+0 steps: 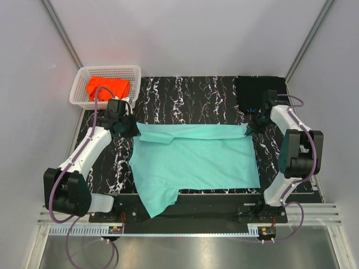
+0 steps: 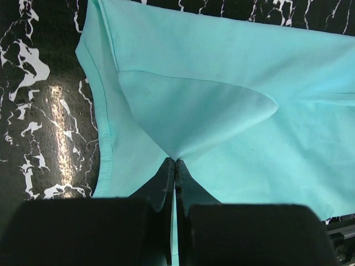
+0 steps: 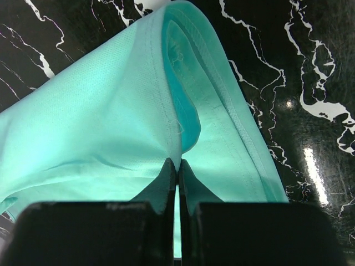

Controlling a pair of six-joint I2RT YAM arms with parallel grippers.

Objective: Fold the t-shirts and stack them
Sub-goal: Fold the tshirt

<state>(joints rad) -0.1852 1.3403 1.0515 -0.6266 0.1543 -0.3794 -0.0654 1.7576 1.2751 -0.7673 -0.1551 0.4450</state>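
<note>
White basket on a marbled top
A white plastic lattice basket [image 1: 79,94] sits at the far-left corner of the black, white-veined tabletop [image 1: 190,101]; glossy highlights shine on the dark surface.

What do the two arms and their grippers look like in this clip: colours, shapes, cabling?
Both the left arm and right arm have white rounded link shells joined by black joint housings. A thin purple cable loops along each. The left gripper and right gripper are matte black, with blocky bodies tapering to thin tips. No markings are legible.
</note>
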